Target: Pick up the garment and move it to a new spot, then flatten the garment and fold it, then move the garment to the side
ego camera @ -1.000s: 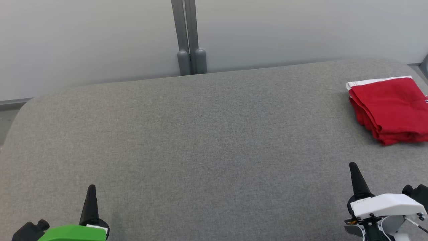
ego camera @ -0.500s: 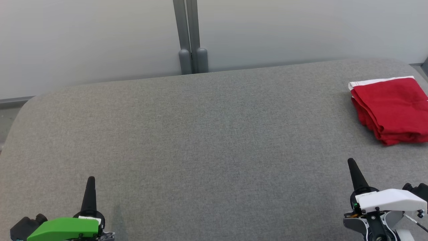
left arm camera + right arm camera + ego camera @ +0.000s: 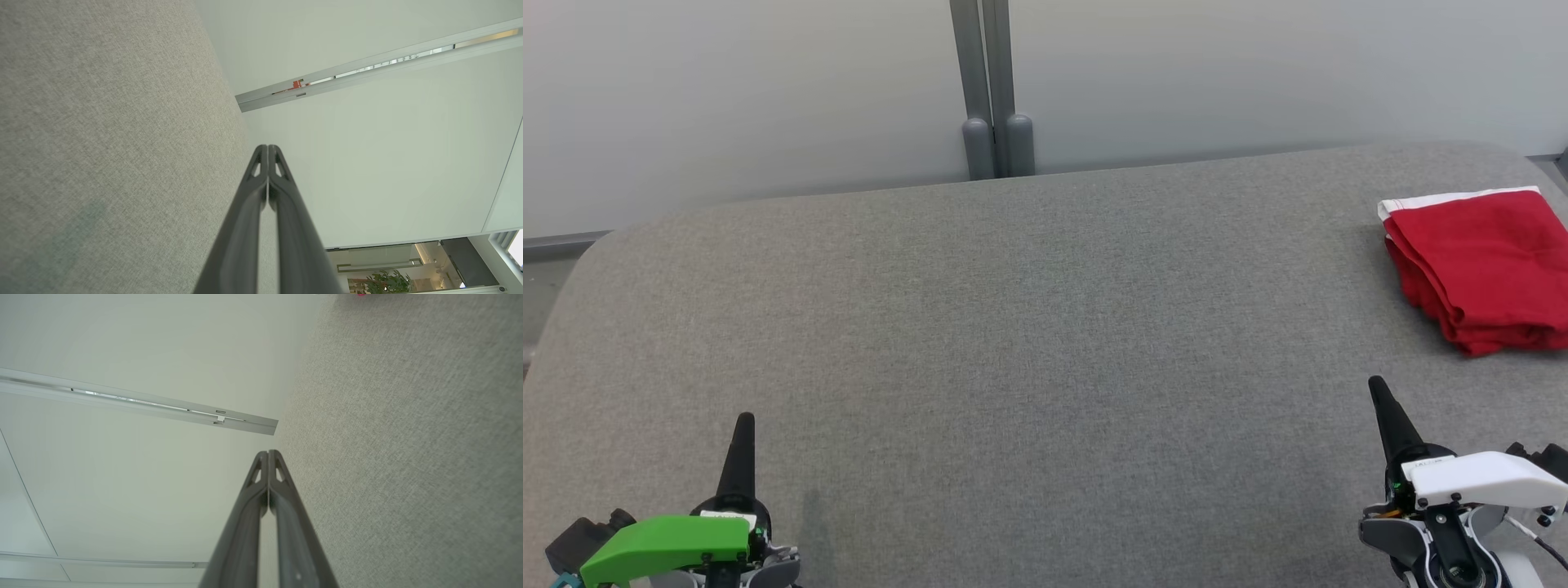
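Grey cloth tabletop (image 3: 1045, 327), two closed pincers low in front, folded red garment (image 3: 1478, 261) far off to the right.

Nearest, at lower left of the head view, left pincer (image 3: 744, 425) under a green cover (image 3: 666, 543), fingers pressed together into one dark spike, gripping nothing, pointing away over the cloth. At lower right, right pincer (image 3: 1378, 390) under a white cover (image 3: 1478, 478), likewise closed and empty. Further back on the right side, well apart from the right pincer, garment lying in a stacked fold on the tabletop, white band (image 3: 1454, 199) along its far edge, right part cut off by the frame. Behind the tabletop's rounded far edge, pale wall (image 3: 727, 98) and a grey double post (image 3: 990, 82).
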### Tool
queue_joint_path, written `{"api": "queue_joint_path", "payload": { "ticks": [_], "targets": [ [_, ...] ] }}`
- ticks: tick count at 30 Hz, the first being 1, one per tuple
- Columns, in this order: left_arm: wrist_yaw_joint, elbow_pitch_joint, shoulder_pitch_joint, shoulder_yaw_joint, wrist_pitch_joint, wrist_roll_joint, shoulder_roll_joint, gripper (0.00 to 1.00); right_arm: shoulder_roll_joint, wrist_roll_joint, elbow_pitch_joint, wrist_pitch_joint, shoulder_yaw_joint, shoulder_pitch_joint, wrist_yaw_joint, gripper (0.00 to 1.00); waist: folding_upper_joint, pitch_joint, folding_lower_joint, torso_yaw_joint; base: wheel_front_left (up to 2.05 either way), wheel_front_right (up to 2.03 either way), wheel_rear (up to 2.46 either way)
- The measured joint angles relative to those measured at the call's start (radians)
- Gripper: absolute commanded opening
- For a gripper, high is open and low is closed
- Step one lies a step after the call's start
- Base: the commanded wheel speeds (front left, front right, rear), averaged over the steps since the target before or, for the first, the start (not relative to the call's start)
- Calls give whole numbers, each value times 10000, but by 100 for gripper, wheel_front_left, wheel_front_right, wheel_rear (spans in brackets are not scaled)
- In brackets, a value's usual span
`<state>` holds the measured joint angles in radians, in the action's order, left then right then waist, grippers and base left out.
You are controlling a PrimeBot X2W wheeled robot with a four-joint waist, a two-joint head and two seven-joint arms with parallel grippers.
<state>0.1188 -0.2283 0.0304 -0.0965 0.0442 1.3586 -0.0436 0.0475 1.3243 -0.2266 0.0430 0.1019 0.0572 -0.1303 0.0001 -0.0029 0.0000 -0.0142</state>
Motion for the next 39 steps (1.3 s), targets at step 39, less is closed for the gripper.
{"api": "queue_joint_path", "payload": {
  "ticks": [39],
  "targets": [
    [88,-173,736,-165,692,2541,-27,0,15,2853,-178,702,105,494,0,0,0,61,0,142,0,0,0]
  ]
}}
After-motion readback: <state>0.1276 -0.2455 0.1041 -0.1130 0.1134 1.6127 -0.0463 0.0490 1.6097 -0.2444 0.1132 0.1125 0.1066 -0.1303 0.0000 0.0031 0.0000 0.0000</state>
